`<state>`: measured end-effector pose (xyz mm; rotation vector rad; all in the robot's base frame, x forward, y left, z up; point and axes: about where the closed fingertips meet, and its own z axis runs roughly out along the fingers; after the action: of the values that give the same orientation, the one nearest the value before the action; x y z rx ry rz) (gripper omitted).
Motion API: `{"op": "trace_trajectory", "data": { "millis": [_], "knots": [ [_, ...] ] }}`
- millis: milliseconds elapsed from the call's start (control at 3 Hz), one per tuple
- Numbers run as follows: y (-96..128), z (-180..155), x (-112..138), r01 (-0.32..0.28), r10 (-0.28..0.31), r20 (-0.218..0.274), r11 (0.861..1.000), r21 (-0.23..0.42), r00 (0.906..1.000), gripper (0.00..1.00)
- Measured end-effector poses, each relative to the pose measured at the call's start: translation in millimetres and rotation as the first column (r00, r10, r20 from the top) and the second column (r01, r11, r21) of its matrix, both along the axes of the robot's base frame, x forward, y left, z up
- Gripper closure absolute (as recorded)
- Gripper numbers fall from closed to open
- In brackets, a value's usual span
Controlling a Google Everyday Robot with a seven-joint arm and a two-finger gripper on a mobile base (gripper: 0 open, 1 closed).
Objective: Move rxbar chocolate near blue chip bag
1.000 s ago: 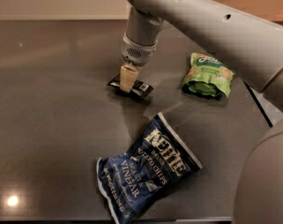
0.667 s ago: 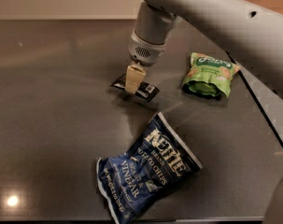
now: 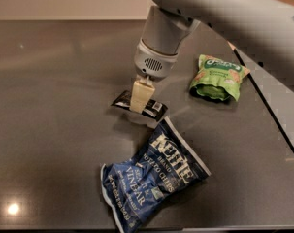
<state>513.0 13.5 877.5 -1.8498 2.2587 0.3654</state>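
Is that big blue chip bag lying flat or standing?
Lying flat: the crinkled dark-blue chip bag shows its printed face upward on the dark table. The gripper is down on the small black bar wrapper nearby.

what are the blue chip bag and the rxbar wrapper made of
The blue chip bag looks like thin glossy plastic film: crinkles and glints. The rxbar chocolate wrapper seems similar film, black, slightly shiny. The gripper sits over the bar's middle, jaws shut on it.
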Motion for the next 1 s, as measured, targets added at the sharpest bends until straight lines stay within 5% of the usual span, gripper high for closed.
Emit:
{"op": "trace_trajectory", "data": {
  "millis": [333, 1000],
  "knots": [
    [7.7, -3.4, -24.7, -0.053, 0.053, -0.024, 0.999, -0.002, 0.9983, 1.0],
    [23.6, -8.1, -55.5, -0.147, 0.147, -0.046, 0.989, -0.001, 0.9881, 0.59]
  ]
}}
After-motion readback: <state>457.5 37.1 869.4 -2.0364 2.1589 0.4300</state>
